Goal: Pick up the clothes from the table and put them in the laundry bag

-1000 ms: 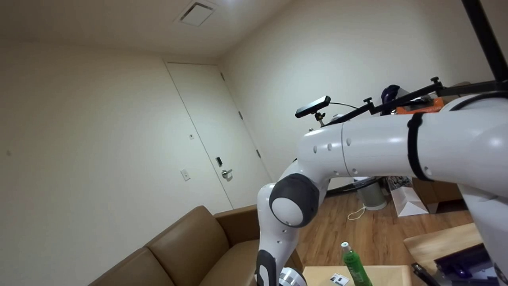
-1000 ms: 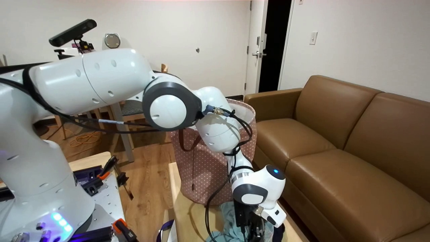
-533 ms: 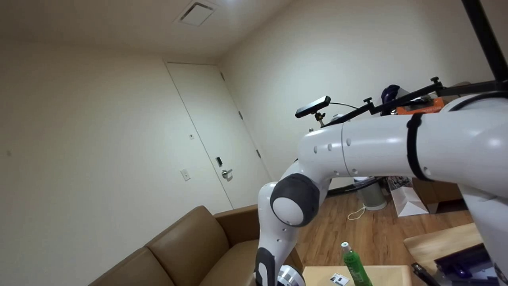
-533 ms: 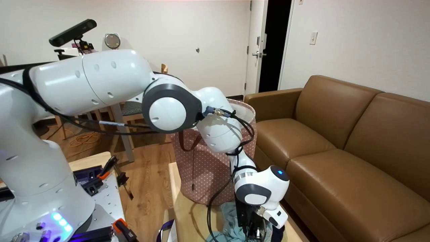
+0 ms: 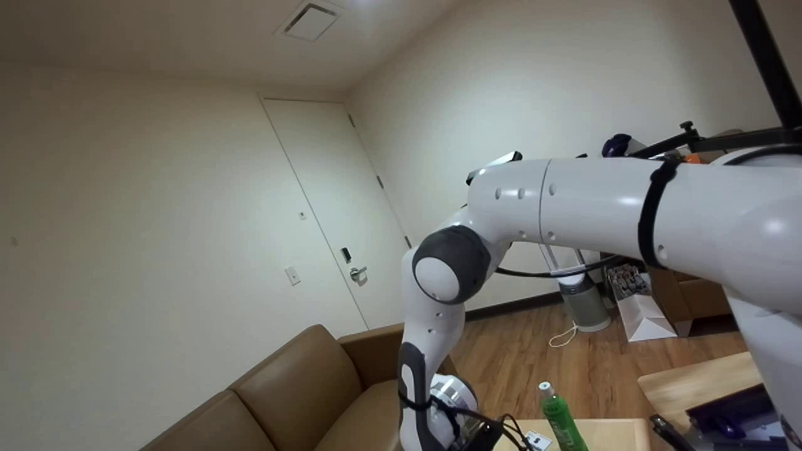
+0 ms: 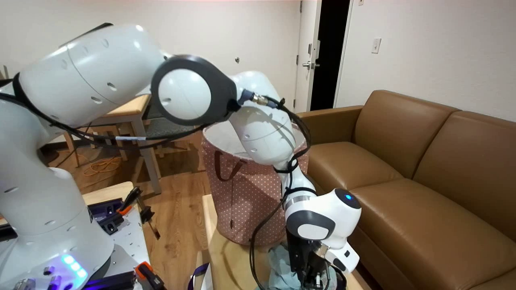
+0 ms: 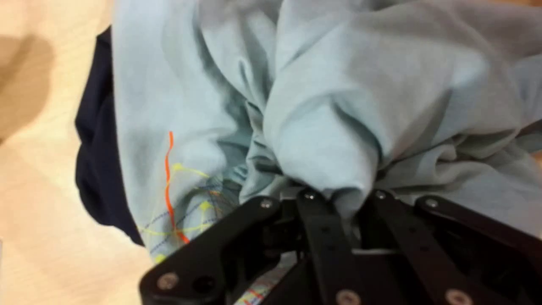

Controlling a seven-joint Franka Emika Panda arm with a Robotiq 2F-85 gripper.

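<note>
On the wooden table, beside the laundry bag, the pale blue-green garment lies with a fold pinched in the nearly closed gripper; bagging it and the dark garment there apparently remains.

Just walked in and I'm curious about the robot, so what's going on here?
A robot arm is holding a fold of pale blue cloth in its closed hand, over a wooden table. Some dark cloth shows at one side of it. The pink dotted laundry bag stands on the same table; the pale blue cloth isn't in there yet. How much of it is off the table is hard to tell.
</note>
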